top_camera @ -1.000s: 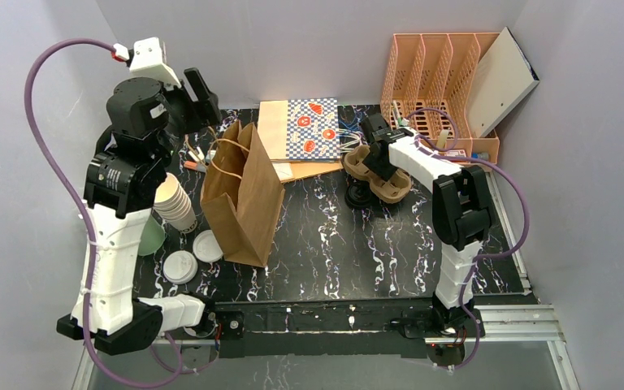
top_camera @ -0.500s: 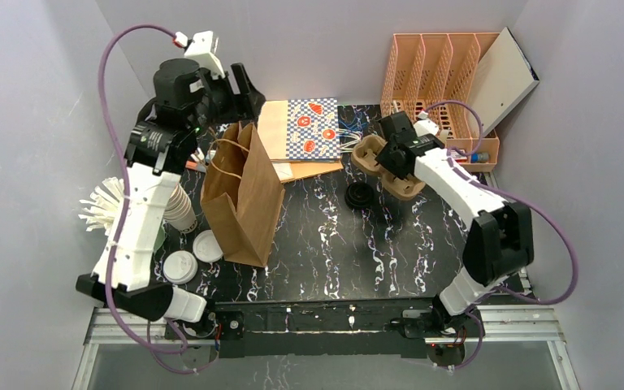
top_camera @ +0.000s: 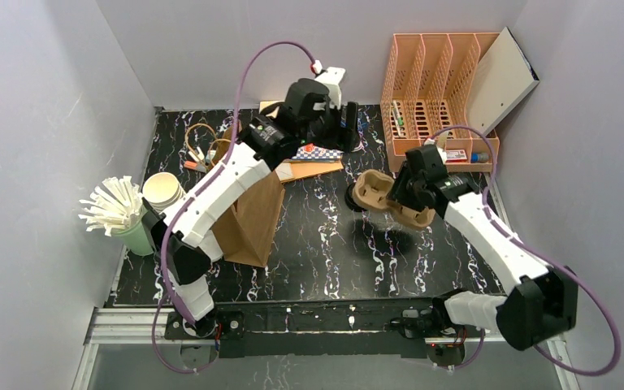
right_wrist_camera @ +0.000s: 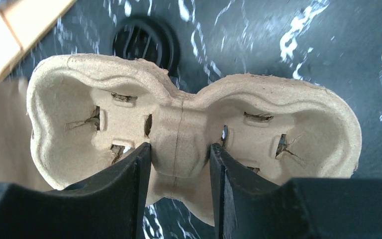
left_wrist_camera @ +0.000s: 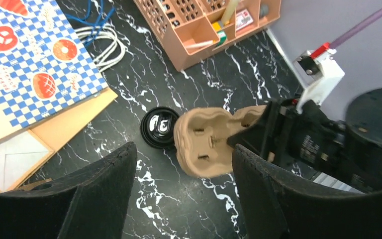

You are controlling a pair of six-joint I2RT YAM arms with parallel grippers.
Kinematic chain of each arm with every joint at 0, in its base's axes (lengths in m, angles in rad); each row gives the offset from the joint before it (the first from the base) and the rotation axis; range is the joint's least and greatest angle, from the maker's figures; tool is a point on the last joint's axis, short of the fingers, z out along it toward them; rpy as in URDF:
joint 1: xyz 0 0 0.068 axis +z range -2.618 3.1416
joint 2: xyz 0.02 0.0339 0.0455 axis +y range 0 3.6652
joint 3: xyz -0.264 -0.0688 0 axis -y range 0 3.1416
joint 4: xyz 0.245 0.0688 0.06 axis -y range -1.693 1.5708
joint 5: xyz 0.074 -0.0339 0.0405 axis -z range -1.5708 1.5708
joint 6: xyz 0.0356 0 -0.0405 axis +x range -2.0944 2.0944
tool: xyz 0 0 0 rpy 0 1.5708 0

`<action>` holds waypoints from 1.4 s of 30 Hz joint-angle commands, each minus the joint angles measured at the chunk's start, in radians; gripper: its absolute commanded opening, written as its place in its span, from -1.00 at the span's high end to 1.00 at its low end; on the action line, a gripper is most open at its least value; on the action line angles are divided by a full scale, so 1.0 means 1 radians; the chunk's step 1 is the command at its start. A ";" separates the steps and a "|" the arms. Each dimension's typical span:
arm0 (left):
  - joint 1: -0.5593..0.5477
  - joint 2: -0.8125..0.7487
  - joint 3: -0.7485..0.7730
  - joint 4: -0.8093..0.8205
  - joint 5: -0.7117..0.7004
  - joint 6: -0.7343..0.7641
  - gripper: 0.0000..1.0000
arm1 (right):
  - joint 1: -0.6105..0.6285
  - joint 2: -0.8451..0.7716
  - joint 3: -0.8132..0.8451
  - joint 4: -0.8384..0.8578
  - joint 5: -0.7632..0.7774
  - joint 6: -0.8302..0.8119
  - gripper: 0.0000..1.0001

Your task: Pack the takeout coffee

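- Trouble on the left side would come from the left arm, which reaches across the top of the brown paper bag (top_camera: 252, 219). A low sweep back could crush or tip it.
- The left gripper (left_wrist_camera: 183, 159) hangs wide and empty near the back edge of the table (top_camera: 325, 244), looking down on the carrier. The two arms are near each other there, so a careless move by either risks a knock.
- The right gripper (right_wrist_camera: 179, 154) pinches only the narrow middle ridge of the pulp cup carrier (right_wrist_camera: 288, 129), holding it tilted above the table. Soft pulp could likely bend or swivel in that grip.
- The takeout coffee shows in no view. The left arm hides part of the near-left of the table, so where the capped cups stand cannot be told.
- The green cup (top_camera: 136, 237) at the left edge holds a fan of white sticks (top_camera: 110, 207). Just beside it stands a stack of lidless cups (top_camera: 162, 191), nested.
- The bag's inside is hidden.
- Both wells of the carrier are empty. A loose black lid (left_wrist_camera: 159, 127) lies on the table under its left end.
- The peach organizer (top_camera: 410, 73) in the back right corner holds small boxes and pens.
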State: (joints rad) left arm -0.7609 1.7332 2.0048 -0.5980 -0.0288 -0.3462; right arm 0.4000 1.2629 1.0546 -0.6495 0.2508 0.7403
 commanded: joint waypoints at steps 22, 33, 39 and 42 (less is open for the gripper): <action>-0.239 -0.118 -0.751 0.410 -0.296 -0.324 0.64 | 0.001 -0.213 -0.354 0.147 -0.195 -0.164 0.02; -0.228 -0.147 -0.883 0.482 -0.278 -0.371 0.66 | 0.003 -0.209 -0.375 0.208 -0.243 -0.204 -0.34; -0.225 -0.156 -0.927 0.527 -0.251 -0.374 0.66 | 0.005 -0.191 -0.344 0.188 -0.281 -0.228 -0.33; -0.225 -0.178 -0.944 0.519 -0.268 -0.369 0.66 | 0.037 -0.197 -0.294 0.134 -0.221 -0.232 -0.23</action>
State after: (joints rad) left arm -0.9920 1.6249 1.0836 -0.0902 -0.2695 -0.7109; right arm 0.4046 1.0740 0.6796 -0.4801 -0.0032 0.5346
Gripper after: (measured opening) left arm 0.171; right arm 0.637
